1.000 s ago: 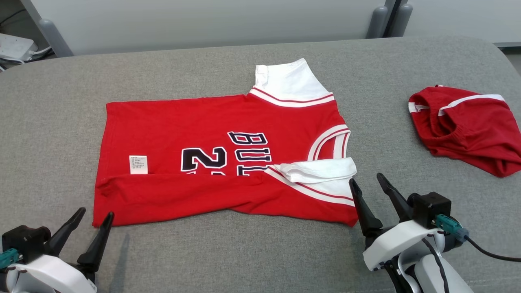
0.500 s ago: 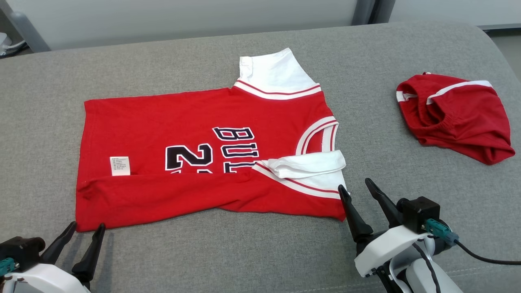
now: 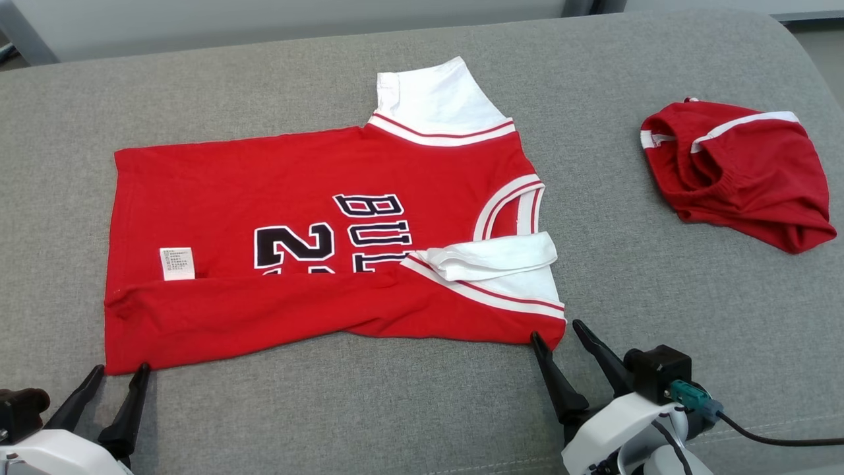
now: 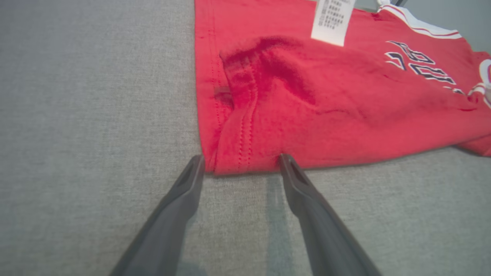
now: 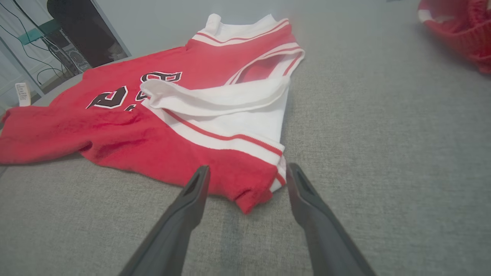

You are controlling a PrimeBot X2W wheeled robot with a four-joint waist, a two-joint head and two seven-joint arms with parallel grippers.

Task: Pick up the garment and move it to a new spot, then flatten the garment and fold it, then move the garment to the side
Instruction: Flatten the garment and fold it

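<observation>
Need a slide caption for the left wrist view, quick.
Left gripper, jaws open, poised at the hem corner of the red jersey on the grey surface.

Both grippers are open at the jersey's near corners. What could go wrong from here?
The near hem of the jersey is doubled and bunched by the left gripper; a pinch there might catch only the top layer and undo the fold. The loose white sleeve near the right gripper may slide or crumple when that corner is lifted, leaving the next fold uneven.
</observation>
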